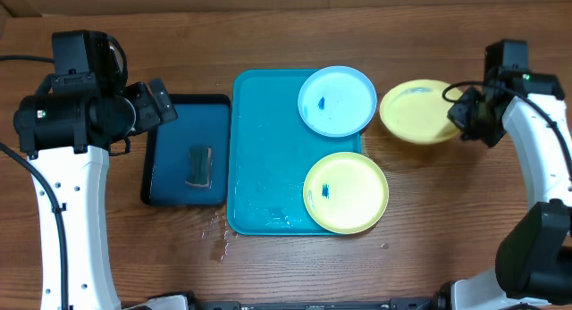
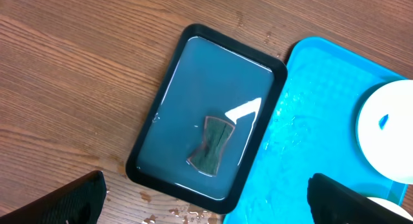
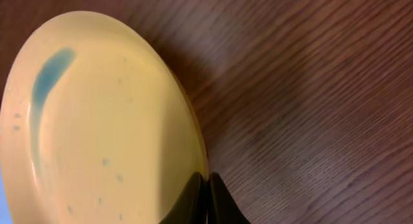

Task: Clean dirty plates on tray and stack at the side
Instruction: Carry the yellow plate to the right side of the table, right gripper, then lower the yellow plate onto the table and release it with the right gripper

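Note:
A yellow-green plate (image 1: pixel 416 111) lies over the wood just right of the turquoise tray (image 1: pixel 264 158). My right gripper (image 1: pixel 463 113) is shut on its right rim. In the right wrist view the fingertips pinch the plate (image 3: pixel 97 121) at its edge (image 3: pixel 208 185), and a blue smear (image 3: pixel 48 75) shows on it. On the tray lie a light blue plate (image 1: pixel 337 100) at the far right and a second yellow-green plate (image 1: pixel 346 192) at the near right, each with a small blue smear. My left gripper (image 1: pixel 161 103) hangs open over the dark tray, holding nothing (image 2: pixel 206 208).
A small dark blue tray with a black rim (image 1: pixel 170 158) stands left of the turquoise tray (image 2: pixel 310 121), holding water and a dark sponge (image 2: pixel 211 145). Water drops (image 1: pixel 219 234) lie on the wood by the trays' near corners.

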